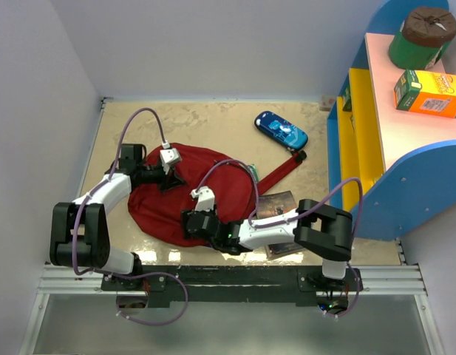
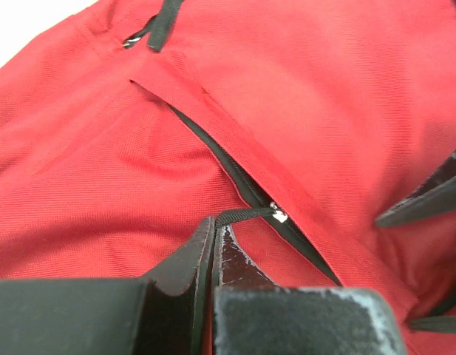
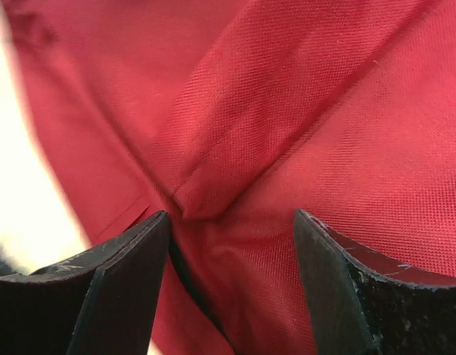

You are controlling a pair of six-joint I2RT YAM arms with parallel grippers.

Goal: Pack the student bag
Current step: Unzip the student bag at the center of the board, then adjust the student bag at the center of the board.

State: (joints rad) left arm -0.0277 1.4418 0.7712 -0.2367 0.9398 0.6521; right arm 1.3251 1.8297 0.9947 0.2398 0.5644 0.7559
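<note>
The dark-red student bag lies flat on the table's left half. Its black zipper is mostly closed. My left gripper rests on the bag's upper part, shut on the black zipper pull cord, which runs taut to the metal slider. In the left wrist view the gripper shows its jaws pressed together around the cord's end. My right gripper is over the bag's near side. In the right wrist view it stands open above a fold of red fabric, holding nothing.
A blue pencil case lies at the back, near the bag's red strap. A book sits under the right arm. A blue-and-yellow shelf on the right carries an orange box and a green tub.
</note>
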